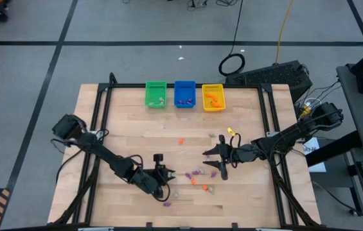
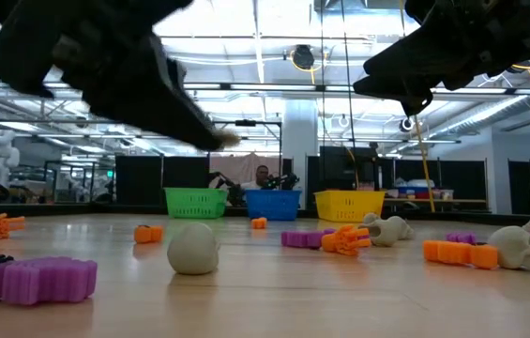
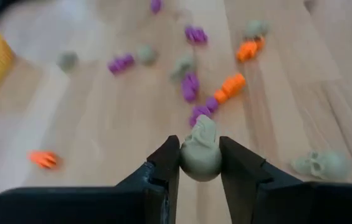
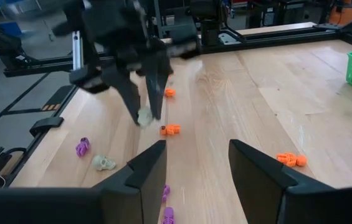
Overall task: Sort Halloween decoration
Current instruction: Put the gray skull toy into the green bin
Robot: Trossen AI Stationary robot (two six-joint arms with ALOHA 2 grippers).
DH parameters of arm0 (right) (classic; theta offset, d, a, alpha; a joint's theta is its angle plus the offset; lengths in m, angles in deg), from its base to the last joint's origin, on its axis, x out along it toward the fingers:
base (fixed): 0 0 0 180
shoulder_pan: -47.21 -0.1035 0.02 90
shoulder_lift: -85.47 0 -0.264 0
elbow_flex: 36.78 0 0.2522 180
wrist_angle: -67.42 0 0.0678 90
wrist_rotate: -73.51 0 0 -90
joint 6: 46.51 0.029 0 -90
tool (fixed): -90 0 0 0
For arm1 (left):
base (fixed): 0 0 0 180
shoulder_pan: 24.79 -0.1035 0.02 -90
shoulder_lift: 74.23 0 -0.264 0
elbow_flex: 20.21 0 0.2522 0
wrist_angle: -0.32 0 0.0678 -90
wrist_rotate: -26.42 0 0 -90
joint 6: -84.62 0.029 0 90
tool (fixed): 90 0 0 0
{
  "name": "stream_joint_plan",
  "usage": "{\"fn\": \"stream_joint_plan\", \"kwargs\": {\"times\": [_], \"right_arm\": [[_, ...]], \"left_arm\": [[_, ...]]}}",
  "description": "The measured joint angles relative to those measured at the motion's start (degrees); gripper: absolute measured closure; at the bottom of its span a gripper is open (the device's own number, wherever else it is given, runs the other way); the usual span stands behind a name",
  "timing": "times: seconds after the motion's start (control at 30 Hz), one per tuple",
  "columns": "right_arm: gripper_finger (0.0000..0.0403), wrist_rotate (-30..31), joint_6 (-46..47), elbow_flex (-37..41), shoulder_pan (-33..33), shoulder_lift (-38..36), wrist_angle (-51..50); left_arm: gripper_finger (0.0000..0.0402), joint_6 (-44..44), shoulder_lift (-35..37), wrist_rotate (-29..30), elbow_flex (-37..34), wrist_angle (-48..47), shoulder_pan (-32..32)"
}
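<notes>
Now the left pincer (image 3: 199,163) is closed on a pale skull trinket (image 3: 200,149), which sits between the two dark fingers with its rounded top pointing back, toward the wrist. In the right wrist view the same pincer (image 4: 146,111) hangs above the counter (image 1: 136,122) with the pale piece at its tips, so I judge the skull is lifted and not resting on the wood.

From this pincer the three bins lie toward 12 o'clock in the high view, at the far edge of the counter: the green bin (image 1: 156,94), the blue bin (image 1: 184,94) and the yellow bin (image 1: 212,97). The green one seems to hold pale pieces, so the coming move is probably a carry toward 12 o'clock, and the left arm is the nearer one to it. The left arm reaches in from 9 o'clock, low and stretched, with its wrist bent down.

The right pincer (image 1: 222,162) stands open and empty near the counter's middle, its arm coming from 3 o'clock.

The other trinkets (image 1: 198,174), orange, purple and pale, are scattered between the two pincers and toward 6 o'clock; a second pale skull (image 3: 319,165) lies on the counter just beside the left pincer.
</notes>
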Motion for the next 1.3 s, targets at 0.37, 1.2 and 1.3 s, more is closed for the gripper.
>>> {"fn": "stream_joint_plan", "kwargs": {"times": [0.37, 1.2, 1.3], "right_arm": [[0.0243, -0.01, 0.0, 0.0, 0.0, 0.0, -0.12], [0.0243, 0.0, -0.2, 0.0, 0.02, 0.0, -0.23], [0.0243, 0.0, -0.2, 0.0, 0.02, 0.0, -0.23]], "left_arm": [[0.0311, 21.51, 7.18, 10.75, 0.0, -0.52, -0.22], [0.0311, 80.04, 9.73, 17.52, 0.0, 0.05, -0.26], [0.0311, 86.93, 9.73, 17.52, 0.0, 0.06, -0.26]]}}
